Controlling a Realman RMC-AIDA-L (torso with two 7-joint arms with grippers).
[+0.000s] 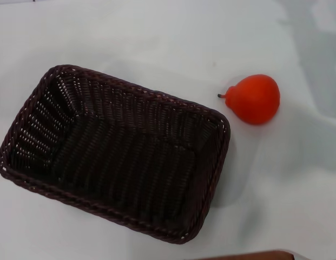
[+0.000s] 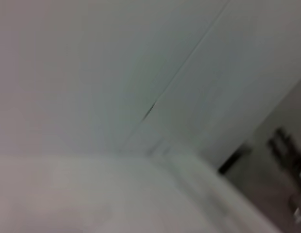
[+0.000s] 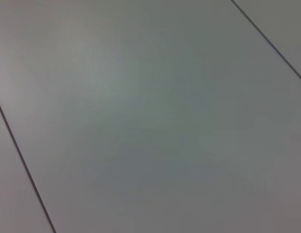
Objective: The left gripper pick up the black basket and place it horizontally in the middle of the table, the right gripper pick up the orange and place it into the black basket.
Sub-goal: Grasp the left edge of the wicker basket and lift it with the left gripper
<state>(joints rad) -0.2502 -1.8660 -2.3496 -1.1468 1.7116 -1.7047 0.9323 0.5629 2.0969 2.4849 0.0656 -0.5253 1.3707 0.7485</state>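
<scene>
The black basket (image 1: 114, 151) is a large dark woven rectangle lying on the white table (image 1: 157, 38), turned at a slant, at the left and middle of the head view. It holds nothing. The orange (image 1: 254, 99), a glossy red-orange pear-shaped fruit with its short dark stem pointing left, lies on the table just beyond the basket's far right corner, apart from it. Neither gripper shows in any view. The left wrist view shows mostly pale surfaces with a thin seam, and blurry dark shapes at the lower right. The right wrist view shows only flat grey panels with thin seams.
A brown strip (image 1: 249, 255) shows at the bottom edge of the head view. The white table extends on all sides of the basket and the fruit.
</scene>
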